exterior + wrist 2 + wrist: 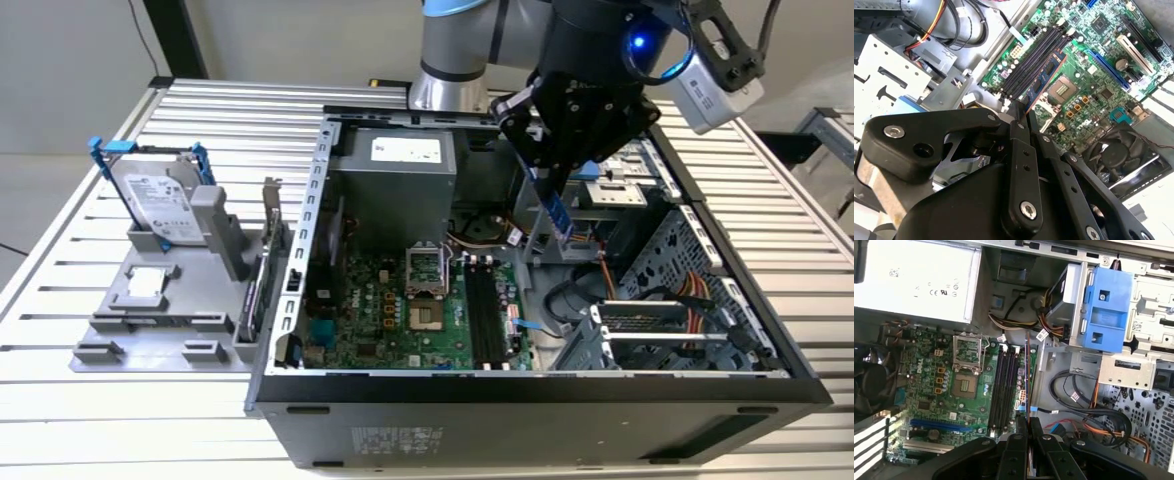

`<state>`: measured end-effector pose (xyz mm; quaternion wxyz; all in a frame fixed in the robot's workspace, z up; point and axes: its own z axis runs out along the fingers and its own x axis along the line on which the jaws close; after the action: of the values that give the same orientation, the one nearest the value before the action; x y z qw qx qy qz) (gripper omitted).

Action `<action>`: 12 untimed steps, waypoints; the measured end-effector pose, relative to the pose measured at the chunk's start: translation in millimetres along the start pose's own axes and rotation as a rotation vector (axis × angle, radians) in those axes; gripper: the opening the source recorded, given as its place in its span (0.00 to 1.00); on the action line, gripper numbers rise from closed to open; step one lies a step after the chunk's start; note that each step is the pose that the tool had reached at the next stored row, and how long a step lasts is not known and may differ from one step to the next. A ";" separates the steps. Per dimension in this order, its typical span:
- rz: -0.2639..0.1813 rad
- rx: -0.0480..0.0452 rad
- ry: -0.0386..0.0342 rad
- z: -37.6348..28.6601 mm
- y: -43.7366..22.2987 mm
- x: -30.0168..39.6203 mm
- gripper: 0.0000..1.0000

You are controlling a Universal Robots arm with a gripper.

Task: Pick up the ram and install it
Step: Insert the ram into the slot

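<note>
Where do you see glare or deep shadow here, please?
Exterior view: a blue light glows on the arm above the end effector gripping the ram; first wrist view: the power supply glares pale, the fan shadowed; second wrist view: the end effector looks dark.

Black gripper (1022, 111): matt links, shiny steel screw heads. Thin dark blue ram stick (1043, 80): smooth, slight sheen. Green circuit-board motherboard (944, 385): glossy lacquer, black plastic slots. Around the motherboard, dark grey sheet-metal computer case (467, 425), matt. Beside the motherboard, blue drive bracket (1104, 310), smooth plastic. Ribbed silvery metal table (200, 100), satin.
</note>
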<state>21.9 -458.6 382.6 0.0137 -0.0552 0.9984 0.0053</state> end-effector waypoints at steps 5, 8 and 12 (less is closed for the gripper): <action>0.014 0.0006 -0.0001 0.0 0.0 0.0 0.00; 0.018 0.0006 -0.0001 0.0 0.0 0.0 0.00; 0.019 0.0014 0.0000 1.9 0.0 -0.1 0.00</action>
<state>22.1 -458.6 380.8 0.0137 -0.0460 0.9988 0.0048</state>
